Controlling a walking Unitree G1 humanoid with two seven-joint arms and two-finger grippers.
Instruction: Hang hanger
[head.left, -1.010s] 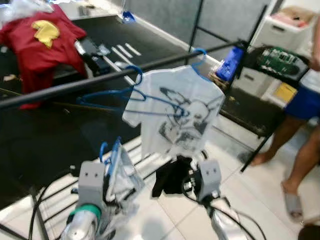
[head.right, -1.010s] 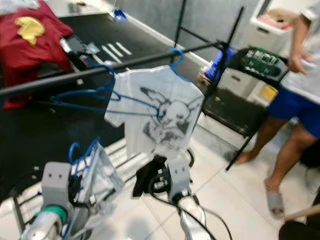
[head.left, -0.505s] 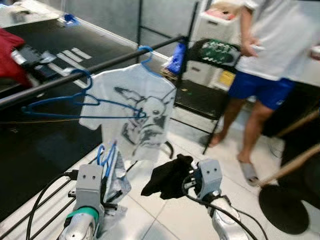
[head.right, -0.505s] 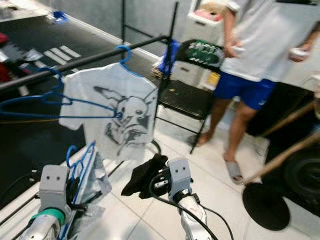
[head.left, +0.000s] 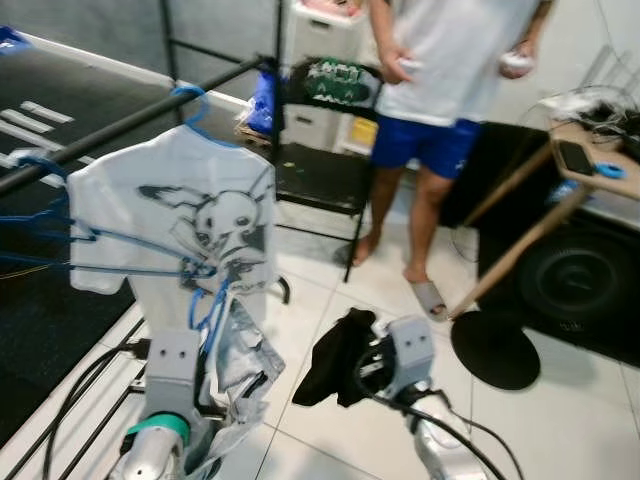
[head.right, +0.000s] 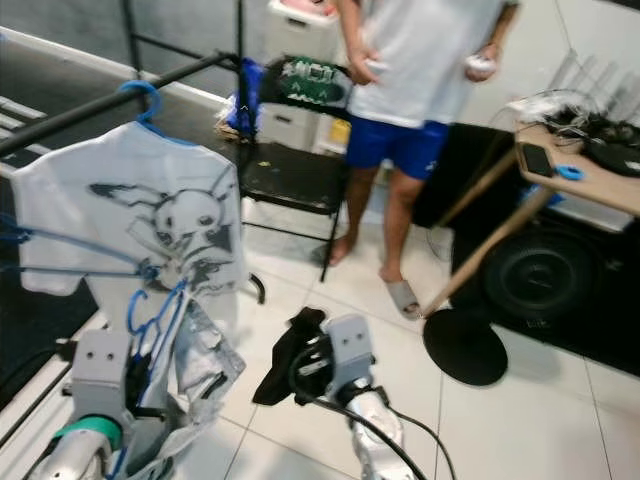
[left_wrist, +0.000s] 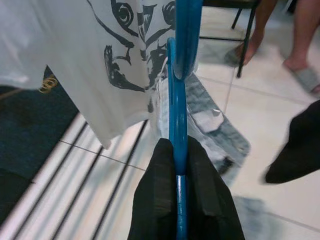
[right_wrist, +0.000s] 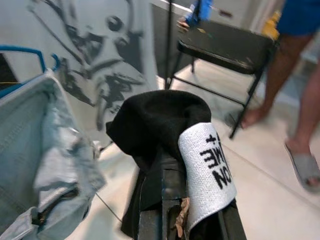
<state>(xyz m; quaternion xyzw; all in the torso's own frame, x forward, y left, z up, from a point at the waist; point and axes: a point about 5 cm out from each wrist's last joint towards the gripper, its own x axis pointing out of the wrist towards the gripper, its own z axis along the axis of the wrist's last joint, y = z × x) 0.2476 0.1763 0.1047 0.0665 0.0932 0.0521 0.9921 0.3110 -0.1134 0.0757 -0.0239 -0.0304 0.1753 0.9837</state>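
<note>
A black metal clothes rail (head.left: 120, 125) carries a white cartoon-print T-shirt (head.left: 190, 220). Below the shirt, the left gripper (left_wrist: 179, 172) has its jaws clamped on a blue plastic hanger (left_wrist: 177, 100) draped with pale fabric; the right gripper (right_wrist: 167, 200) pinches a black garment (right_wrist: 160, 120).

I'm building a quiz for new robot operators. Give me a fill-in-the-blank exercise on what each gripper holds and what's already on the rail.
1. The left gripper is shut on a hanger whose colour is ____.
2. The right gripper holds a garment whose colour is ____.
3. The white printed T-shirt hangs from the black ____.
4. The person stands beside a black folding ____.

Missing words: blue; black; rail; chair
</note>
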